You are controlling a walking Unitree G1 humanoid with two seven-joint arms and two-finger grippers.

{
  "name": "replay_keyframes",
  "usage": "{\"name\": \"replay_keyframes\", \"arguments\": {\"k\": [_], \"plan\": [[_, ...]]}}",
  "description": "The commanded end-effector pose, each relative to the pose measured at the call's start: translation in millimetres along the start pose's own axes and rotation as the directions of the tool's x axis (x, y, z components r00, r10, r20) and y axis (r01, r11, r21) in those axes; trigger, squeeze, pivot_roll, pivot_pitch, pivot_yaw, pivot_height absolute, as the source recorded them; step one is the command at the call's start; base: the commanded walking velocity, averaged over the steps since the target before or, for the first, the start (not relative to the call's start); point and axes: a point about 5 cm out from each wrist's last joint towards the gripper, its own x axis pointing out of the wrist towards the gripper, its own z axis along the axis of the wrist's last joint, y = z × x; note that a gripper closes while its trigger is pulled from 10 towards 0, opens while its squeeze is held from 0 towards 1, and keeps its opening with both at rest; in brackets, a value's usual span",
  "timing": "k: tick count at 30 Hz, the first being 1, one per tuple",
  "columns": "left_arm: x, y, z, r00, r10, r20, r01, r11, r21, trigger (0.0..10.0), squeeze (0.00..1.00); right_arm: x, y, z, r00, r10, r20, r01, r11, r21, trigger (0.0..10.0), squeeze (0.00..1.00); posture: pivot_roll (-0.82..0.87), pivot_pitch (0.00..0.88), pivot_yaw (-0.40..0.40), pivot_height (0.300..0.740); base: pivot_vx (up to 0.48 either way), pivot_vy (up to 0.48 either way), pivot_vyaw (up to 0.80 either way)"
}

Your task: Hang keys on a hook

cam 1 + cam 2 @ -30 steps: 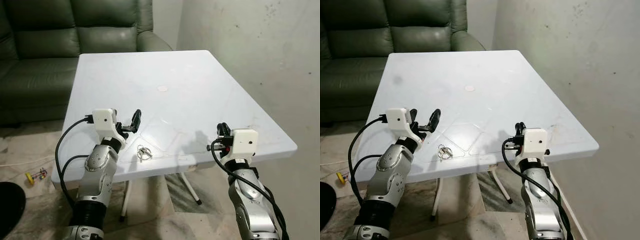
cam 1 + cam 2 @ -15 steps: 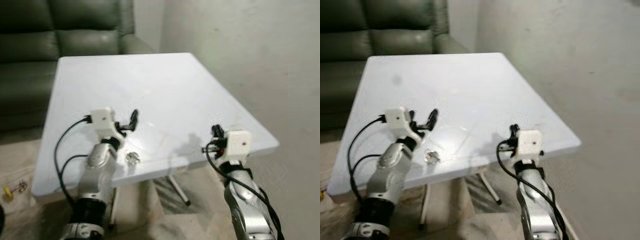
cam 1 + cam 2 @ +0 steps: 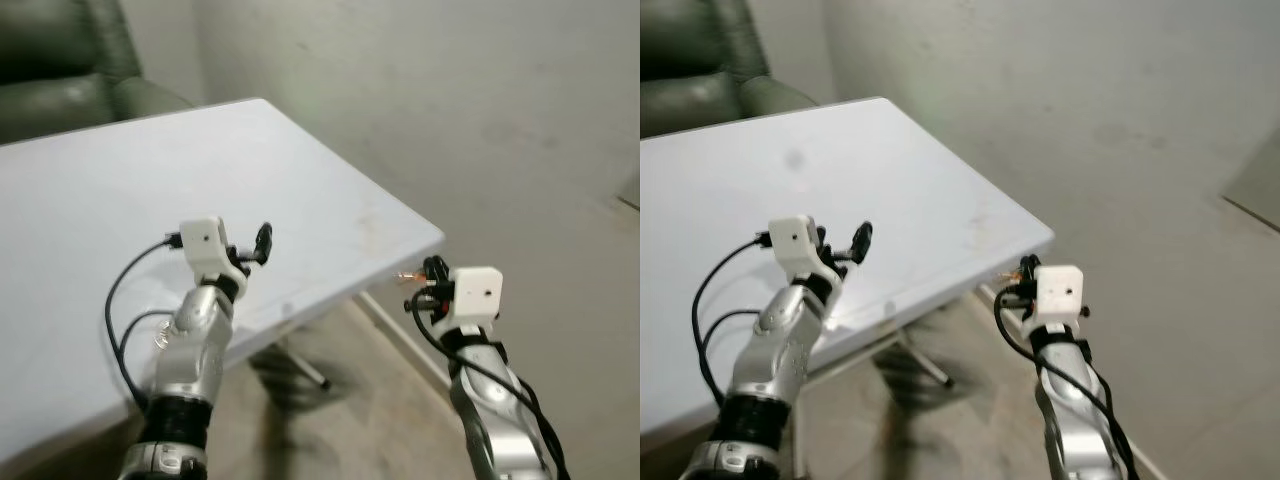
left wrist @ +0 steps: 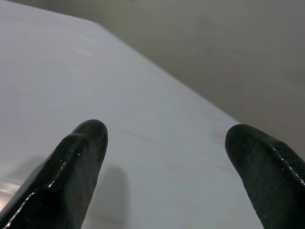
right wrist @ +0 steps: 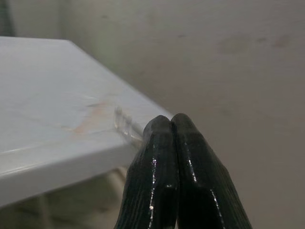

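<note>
Left tool hovers over the white surface, fingers spread wide, nothing between them. Right tool sits off the surface's near corner, fingers pressed together, holding a small, thin shiny item. Keys lie on the surface near its front edge, just beside the left forearm, partly hidden and blurred; neither tool touches them. Dark green sofa stands behind the surface, grey wall to the right. Head views are motion-blurred.
</note>
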Motion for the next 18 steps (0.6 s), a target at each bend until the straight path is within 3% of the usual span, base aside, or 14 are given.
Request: {"name": "replay_keyframes", "arguments": {"k": [1,12,18], "plan": [[1.0,5.1,4.1,1.0,0.013,-0.003,-0.013,1.0,0.012,10.0,0.0,2.2,4.7,6.7,1.0,0.007,0.026,-0.007,1.0,0.012,10.0,0.0,0.05,0.0,-0.042,0.74,0.0,0.0,-0.71],[0.5,4.6,3.2,1.0,-0.004,-0.022,0.005,0.999,0.034,10.0,0.0,2.3,5.3,6.9,1.0,0.004,0.026,-0.004,1.0,0.016,10.0,0.0,0.05,0.0,-0.043,0.74,0.0,0.0,-0.7],[-0.9,4.8,5.0,1.0,-0.001,0.003,0.0,0.996,0.088,10.0,0.0,2.3,5.4,6.5,1.0,0.002,0.024,-0.002,1.0,0.018,10.0,0.0,0.06,0.0,-0.044,0.74,0.0,0.0,-0.7]]}}
